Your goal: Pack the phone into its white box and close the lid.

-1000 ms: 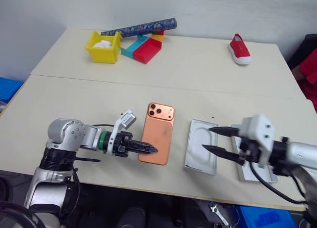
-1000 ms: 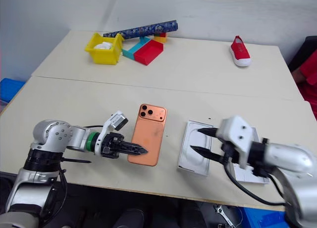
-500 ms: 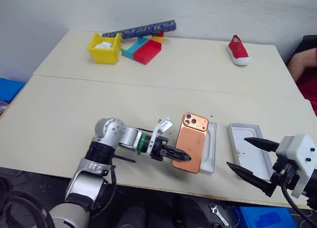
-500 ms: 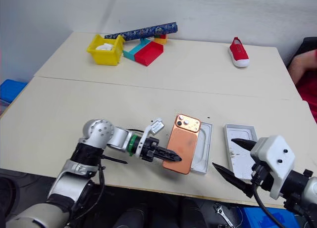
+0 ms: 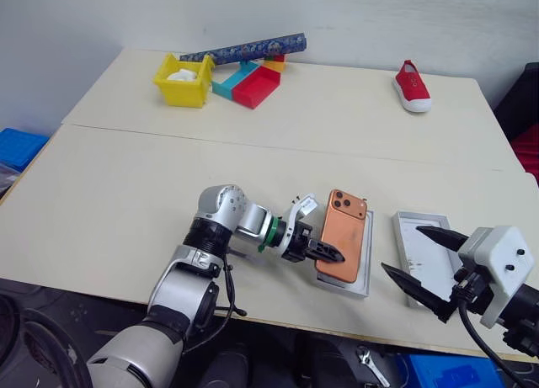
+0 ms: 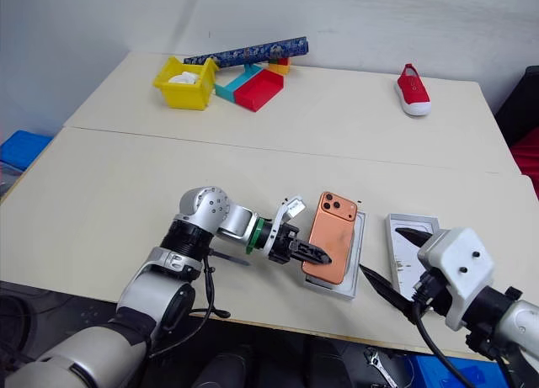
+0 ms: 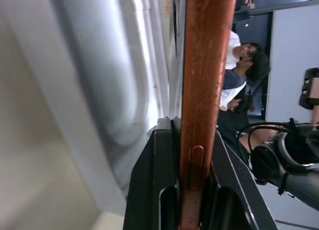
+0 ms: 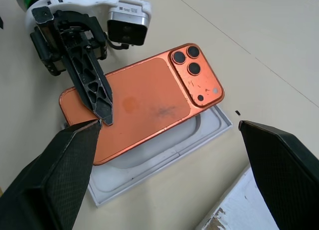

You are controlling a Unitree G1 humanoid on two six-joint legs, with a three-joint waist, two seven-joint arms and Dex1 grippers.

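The phone (image 5: 345, 241), orange-copper with its camera bump at the far end, rests tilted over a white tray (image 5: 358, 285) with a rounded, phone-shaped recess. Whether this tray is the lid I cannot tell. My left gripper (image 5: 328, 255) is shut on the phone's near left edge. The left wrist view has that edge (image 7: 204, 90) clamped between the two fingers. The white box (image 5: 410, 241), with a grey floor, lies just right of the tray. My right gripper (image 5: 401, 248) hovers open over the box's near end, apart from the phone (image 8: 144, 100).
Far back left stand a yellow bin (image 5: 182, 75), red and teal bins (image 5: 255, 87) and a blue patterned roll (image 5: 244, 48). A red shoe (image 5: 411, 85) lies at the back right. The tray sits close to the table's front edge. A person (image 7: 239, 65) is in the background.
My left gripper has carried the phone rightward from the bare table onto the white tray. My right gripper has drawn back from that tray to the right and opened wider.
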